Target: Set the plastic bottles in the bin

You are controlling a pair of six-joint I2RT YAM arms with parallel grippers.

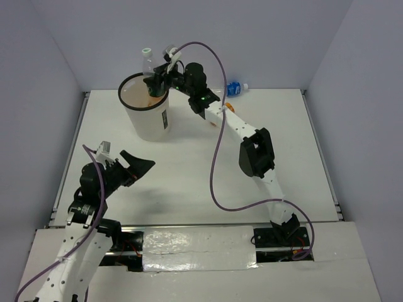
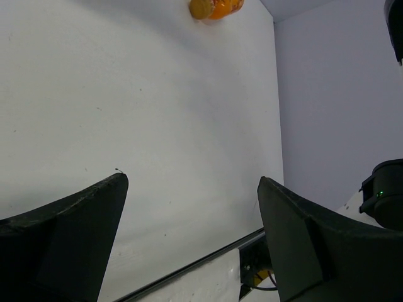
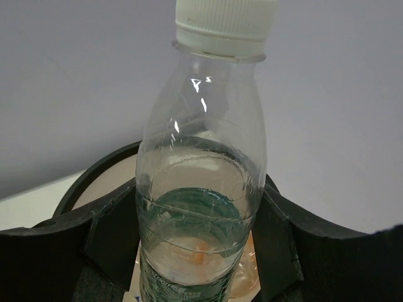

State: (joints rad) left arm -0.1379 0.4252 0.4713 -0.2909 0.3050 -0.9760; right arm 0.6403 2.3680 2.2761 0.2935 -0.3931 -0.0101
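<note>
My right gripper is shut on a clear bottle with a pale cap and a green label. It holds the bottle upright over the open mouth of the white bin. In the right wrist view the bottle stands between my fingers, with the bin's black rim behind it. Something orange lies inside the bin. A blue-labelled bottle lies at the back wall. An orange bottle lies on the table far ahead of my left gripper, which is open and empty.
The white table is walled on the left, back and right by purple-grey panels. The right arm stretches diagonally across the table's middle toward the bin. A purple cable loops above it. The near table edge and arm bases are at the bottom.
</note>
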